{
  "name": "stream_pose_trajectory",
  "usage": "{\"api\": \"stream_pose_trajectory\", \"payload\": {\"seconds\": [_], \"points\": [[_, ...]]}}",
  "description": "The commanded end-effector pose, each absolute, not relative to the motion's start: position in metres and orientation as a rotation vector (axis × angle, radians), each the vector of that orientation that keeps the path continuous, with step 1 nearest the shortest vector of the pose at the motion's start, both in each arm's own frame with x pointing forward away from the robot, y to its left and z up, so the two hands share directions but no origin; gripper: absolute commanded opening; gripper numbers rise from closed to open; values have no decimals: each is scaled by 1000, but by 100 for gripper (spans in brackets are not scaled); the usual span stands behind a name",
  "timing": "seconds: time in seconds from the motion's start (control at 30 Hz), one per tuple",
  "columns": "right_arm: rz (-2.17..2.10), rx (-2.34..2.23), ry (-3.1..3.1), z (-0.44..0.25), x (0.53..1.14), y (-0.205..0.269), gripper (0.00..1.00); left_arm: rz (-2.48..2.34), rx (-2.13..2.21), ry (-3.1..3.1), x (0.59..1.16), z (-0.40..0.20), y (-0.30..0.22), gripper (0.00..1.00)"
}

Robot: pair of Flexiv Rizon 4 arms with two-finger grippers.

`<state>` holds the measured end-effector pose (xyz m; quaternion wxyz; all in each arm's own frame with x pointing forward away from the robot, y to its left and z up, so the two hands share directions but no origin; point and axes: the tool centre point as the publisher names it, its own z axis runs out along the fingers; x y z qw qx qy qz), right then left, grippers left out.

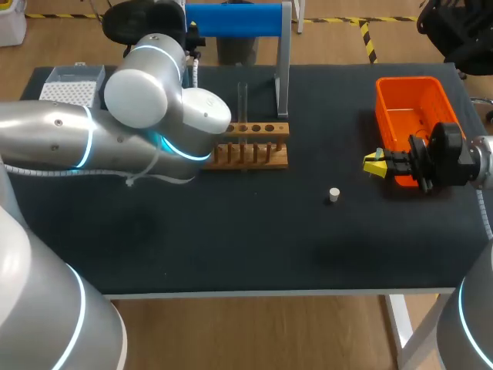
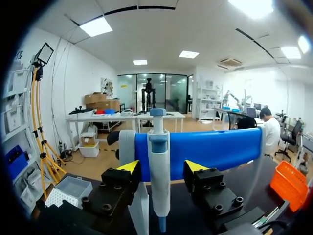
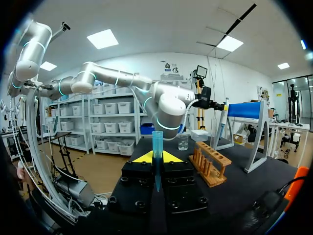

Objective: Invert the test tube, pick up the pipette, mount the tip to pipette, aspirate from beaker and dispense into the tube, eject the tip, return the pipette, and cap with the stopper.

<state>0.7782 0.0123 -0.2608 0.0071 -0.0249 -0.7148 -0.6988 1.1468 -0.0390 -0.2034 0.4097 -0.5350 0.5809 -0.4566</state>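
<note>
Head view: my left arm (image 1: 77,139) comes in from the left and bends over the back of the table (image 1: 231,239). Its elbow hides its own gripper there. My right gripper (image 1: 375,163) hovers beside the orange bin (image 1: 412,112) at the right side. The white stopper (image 1: 333,195) lies on the mat, apart from everything else, between the wooden rack (image 1: 253,146) and my right gripper. The blue stand (image 1: 235,19) rises behind the rack, and the tip box (image 1: 73,85) sits at the far left corner.

Left wrist view: my left gripper (image 2: 162,166) is partly open. The pipette (image 2: 159,147) hangs upright from the blue stand, between the two yellow tips. A gap shows on either side of it, so neither finger (image 2: 129,167) touches it.

Right wrist view: my right gripper (image 3: 156,157) is clamped on the test tube (image 3: 157,139), with both yellow tips pressed against it from opposite sides. The tube stands upright and its upper end rises above the fingers. Ahead of the gripper are the rack and the beaker (image 3: 183,142), which stands on the table near my left arm. I cannot tell which end of the tube is the open one.
</note>
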Motion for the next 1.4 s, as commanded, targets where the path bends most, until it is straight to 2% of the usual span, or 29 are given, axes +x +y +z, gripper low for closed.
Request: {"api": "stream_pose_trajectory", "payload": {"seconds": [0.03,0.63,1.4], "points": [[-2187,-82,-2239,-261,777,13,0,-1159,-1339,1461,1153,-207,-38,53],[-2187,-82,-2239,-261,777,13,0,-1157,-1324,1464,1164,-207,-39,45],[-2187,-82,-2239,-261,777,13,0,-1170,-1321,1447,1172,-208,-39,42]]}}
